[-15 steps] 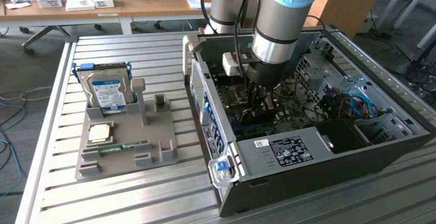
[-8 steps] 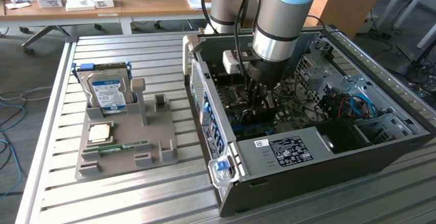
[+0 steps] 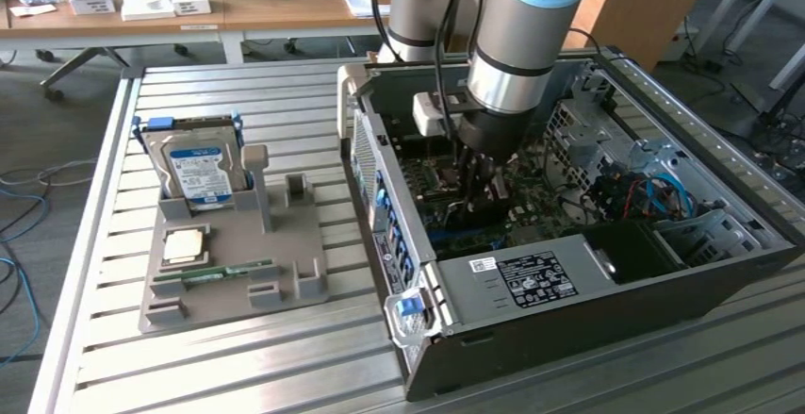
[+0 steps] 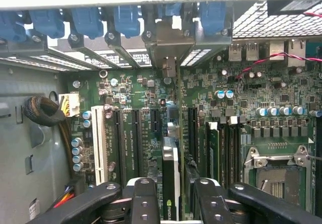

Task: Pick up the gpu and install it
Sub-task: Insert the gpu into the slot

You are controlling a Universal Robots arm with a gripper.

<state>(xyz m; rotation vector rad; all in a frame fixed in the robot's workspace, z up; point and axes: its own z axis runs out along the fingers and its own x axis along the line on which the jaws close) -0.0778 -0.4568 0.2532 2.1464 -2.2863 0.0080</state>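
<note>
Exterior view: slatted table (image 3: 239, 357), desk (image 3: 277, 13) behind; fingers (image 4: 144, 204) apparently clamp gpu (image 4: 171, 178).

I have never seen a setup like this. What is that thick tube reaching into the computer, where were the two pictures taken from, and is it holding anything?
The thick tube is a robot arm. At its end sits a gripper, two fingers that pinch things. The exterior view comes from a camera off the arm that sees the whole scene. The wrist view comes from a camera on the arm itself, looking past the gripper into the computer.

On the metal table lies an open computer case. On the exterior view's left is a grey holder with a hard drive, a chip and a memory stick.

The gripper is closed on the gpu, a thin card seen edge-on over the slots of the motherboard. Whether it sits in a slot I cannot tell.
</note>
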